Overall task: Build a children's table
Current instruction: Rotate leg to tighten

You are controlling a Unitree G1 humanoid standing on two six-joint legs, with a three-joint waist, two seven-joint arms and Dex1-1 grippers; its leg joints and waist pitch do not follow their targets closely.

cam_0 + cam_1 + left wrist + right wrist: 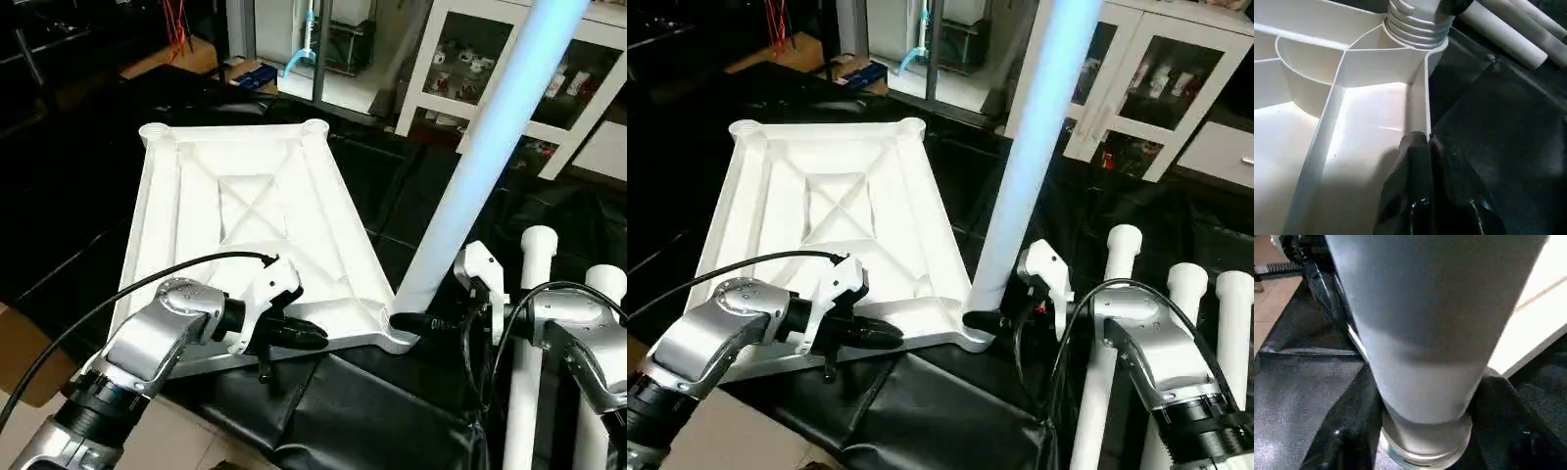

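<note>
Fingers of the left gripper [294, 333] pinch the near rim of the upturned tabletop [245, 211] on the dark-covered bench; the right gripper's fingers [1347, 440] straddle the base of a white leg [460, 196] standing tilted in the near right socket. Cross-threading seems likely if twisted while leaning. Three spare legs [1117, 323] lie right.

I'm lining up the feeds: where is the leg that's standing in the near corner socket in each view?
Left eye: the standing leg rises right of centre, from the near right corner.
Right eye: the same leg, centre.
Left wrist: its threaded foot in the socket.
Right wrist: its tube close up.
Shared landmark: the tabletop and its corner socket.
</note>
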